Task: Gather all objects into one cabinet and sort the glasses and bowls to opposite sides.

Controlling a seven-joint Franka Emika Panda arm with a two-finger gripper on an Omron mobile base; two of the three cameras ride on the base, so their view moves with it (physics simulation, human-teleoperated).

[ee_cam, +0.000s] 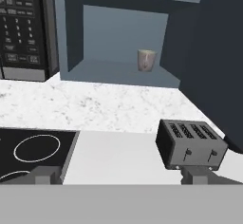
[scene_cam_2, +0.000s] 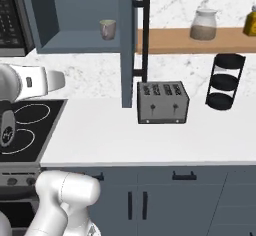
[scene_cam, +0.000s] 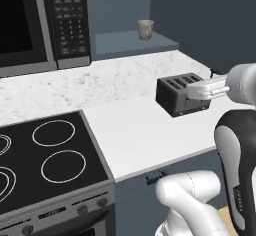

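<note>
One cream mug [ee_cam: 146, 60] stands alone on the shelf of the open blue cabinet [ee_cam: 118, 73]. Right of the mug, the cabinet door [scene_cam_2: 128, 40] hangs open; below it a toaster [scene_cam_2: 163, 102] sits on the white surface [scene_cam_2: 150, 140]. Digits on the microwave's keypad are legible. End effector [ee_cam: 126, 174] fingers stand wide apart, empty.

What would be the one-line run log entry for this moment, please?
pincer: open, holds nothing | small cream handled mug: upright on shelf of slate-blue open cabinet | dark four-slot toaster: on white counter
</note>
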